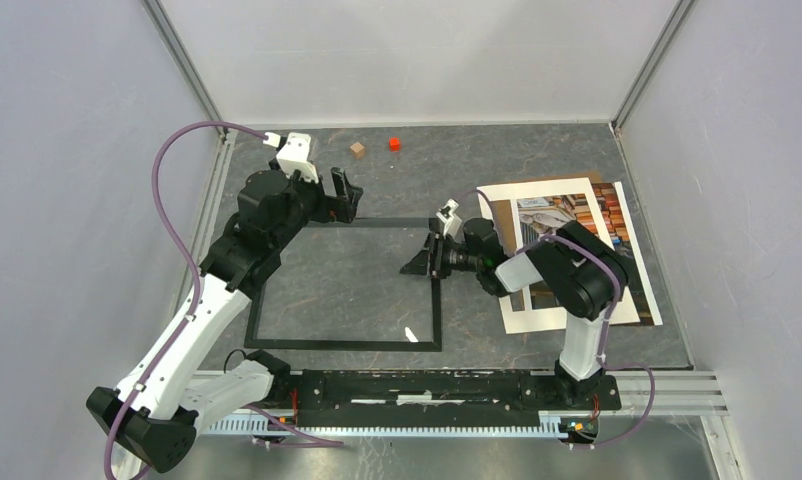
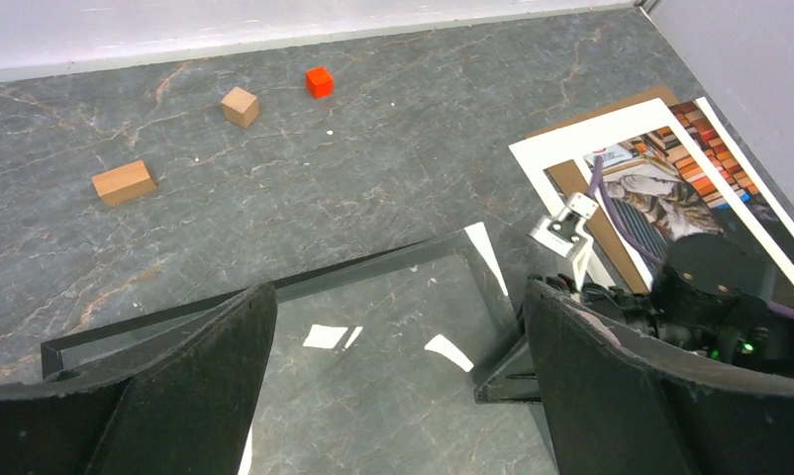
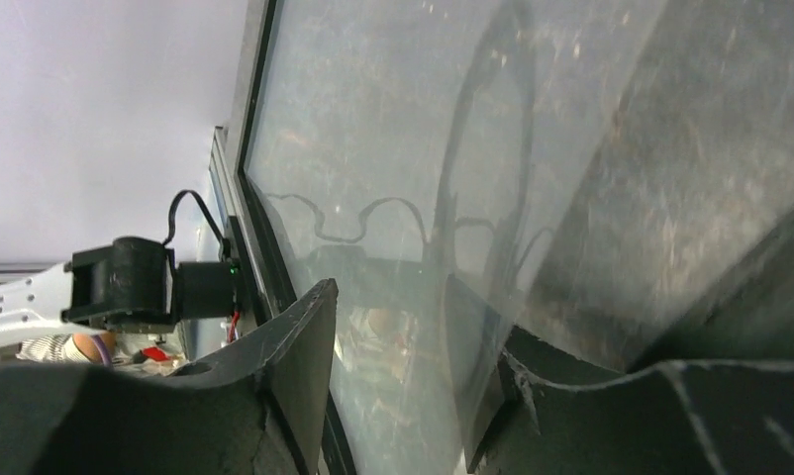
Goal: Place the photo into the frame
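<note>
The frame (image 1: 344, 345) lies flat on the worktop (image 1: 457, 165), its glass catching pale reflections in the left wrist view. The left gripper (image 1: 345, 196) hangs over the frame's far left corner, its fingers (image 2: 210, 381) spread wide and holding nothing. The right gripper (image 1: 424, 262) sits at the frame's right rail; its fingers (image 3: 284, 366) are part-way apart and straddle that rail, with a gap showing between one finger and the glass (its reflection stands clear of it). The photo (image 1: 577, 212) rests to the right of the frame, well apart from it, on a white mat (image 1: 497, 198), partly under the right arm. Beyond the frame's far edge lie a red cube (image 2: 319, 81), a wooden cube (image 2: 240, 106) and a wooden block (image 2: 123, 183).
</note>
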Robot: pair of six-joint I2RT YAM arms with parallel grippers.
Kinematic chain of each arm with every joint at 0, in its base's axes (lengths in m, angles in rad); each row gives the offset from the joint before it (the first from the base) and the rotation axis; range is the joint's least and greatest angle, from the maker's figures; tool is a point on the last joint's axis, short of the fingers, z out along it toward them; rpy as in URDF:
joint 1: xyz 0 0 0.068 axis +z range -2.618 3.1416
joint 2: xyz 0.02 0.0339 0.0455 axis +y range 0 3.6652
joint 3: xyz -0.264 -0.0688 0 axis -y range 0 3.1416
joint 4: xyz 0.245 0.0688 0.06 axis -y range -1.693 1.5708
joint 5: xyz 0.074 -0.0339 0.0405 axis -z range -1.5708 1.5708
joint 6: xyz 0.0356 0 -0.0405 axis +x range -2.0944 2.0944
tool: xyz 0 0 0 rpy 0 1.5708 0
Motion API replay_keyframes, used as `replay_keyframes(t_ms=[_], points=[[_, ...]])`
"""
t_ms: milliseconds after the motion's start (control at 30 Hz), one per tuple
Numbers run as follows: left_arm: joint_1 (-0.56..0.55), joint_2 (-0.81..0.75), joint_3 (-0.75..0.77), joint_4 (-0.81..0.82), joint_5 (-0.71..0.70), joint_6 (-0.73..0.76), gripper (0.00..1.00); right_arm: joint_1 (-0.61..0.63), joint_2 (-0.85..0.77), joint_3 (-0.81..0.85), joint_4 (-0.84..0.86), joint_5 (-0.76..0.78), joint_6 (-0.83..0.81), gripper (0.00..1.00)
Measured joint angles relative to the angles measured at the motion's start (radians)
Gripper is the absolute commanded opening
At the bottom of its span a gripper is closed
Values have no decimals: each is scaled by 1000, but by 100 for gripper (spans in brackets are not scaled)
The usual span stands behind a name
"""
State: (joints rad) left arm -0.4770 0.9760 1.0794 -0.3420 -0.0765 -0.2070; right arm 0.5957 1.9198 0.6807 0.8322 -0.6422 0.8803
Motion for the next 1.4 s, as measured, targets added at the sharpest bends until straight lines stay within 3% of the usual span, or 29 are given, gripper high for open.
replay_keyframes(t_ms=[133, 467, 700, 933, 1400], points=[[1, 0, 0, 0, 8, 0, 100, 7, -71, -111, 58, 30, 7, 52], [5, -6, 0, 0, 10, 0, 100, 57, -74, -253, 289, 131, 142, 54], [5, -25, 0, 0, 26, 0, 100, 111, -73, -272, 365, 221, 212, 28], [5, -40, 0, 0, 28, 0, 100, 117, -73, -262, 333, 228, 246, 1], [5, -56, 0, 1, 34, 0, 100, 57, -52, -91, 159, 33, 272, 0]])
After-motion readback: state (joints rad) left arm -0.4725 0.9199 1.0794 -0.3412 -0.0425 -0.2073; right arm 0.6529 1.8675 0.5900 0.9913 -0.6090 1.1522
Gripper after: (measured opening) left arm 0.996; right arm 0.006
